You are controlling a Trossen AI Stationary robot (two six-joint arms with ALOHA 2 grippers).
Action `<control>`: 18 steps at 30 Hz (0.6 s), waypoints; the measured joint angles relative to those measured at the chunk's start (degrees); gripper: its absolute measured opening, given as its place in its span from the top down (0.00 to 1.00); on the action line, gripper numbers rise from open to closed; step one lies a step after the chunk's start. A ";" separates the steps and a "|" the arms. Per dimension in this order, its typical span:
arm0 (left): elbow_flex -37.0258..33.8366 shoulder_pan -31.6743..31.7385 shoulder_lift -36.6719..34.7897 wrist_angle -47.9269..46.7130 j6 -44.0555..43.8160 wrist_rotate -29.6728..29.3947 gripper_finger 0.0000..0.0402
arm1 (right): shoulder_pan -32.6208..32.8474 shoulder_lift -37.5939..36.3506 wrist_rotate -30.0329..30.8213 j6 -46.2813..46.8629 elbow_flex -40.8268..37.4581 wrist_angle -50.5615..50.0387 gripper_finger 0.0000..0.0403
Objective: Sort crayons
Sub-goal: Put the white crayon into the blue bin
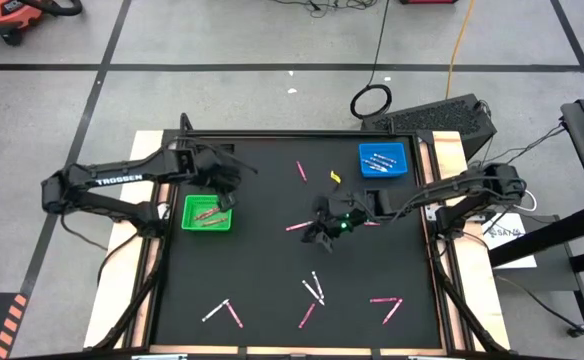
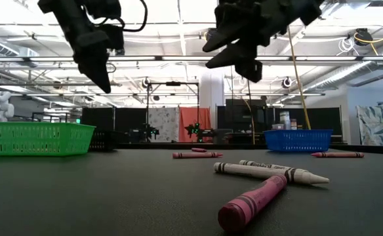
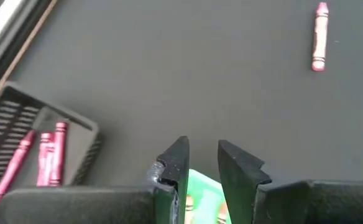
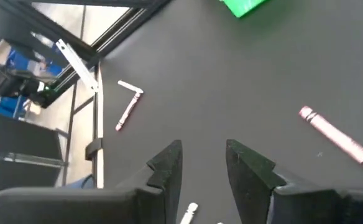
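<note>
Pink and white crayons lie scattered on the black table. One pink crayon (image 1: 299,172) is far back, another (image 1: 297,227) lies mid-table, and white and pink ones (image 1: 313,292) are near the front edge. The green tray (image 1: 207,213) holds orange-brown crayons and the blue tray (image 1: 383,158) holds pale ones. My left gripper (image 3: 201,163) hangs open and empty over the green tray's far right corner (image 3: 201,190). My right gripper (image 4: 203,163) hangs open and empty above mid-table, over a white crayon (image 4: 189,214) and beside a pink one (image 4: 340,140).
A dark tray (image 3: 76,134) with pink crayons inside stands at the far left, beyond the green tray. A small yellow piece (image 1: 335,177) lies left of the blue tray. Raised wooden rails (image 1: 440,215) border the mat. More crayons (image 1: 222,311) lie at the front left.
</note>
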 joint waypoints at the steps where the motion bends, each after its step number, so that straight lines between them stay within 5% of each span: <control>1: 0.00 -0.86 0.00 0.03 -0.36 -0.01 0.79 | 0.84 0.06 0.89 1.43 0.00 -0.04 0.73; 11: -0.02 -8.08 0.02 -0.02 -5.79 -0.11 0.79 | 10.17 3.28 9.55 10.92 3.06 -4.43 0.73; 18: -0.04 -11.64 0.02 -0.01 -8.72 -0.20 0.79 | 14.67 12.66 13.85 12.42 15.14 -21.27 0.73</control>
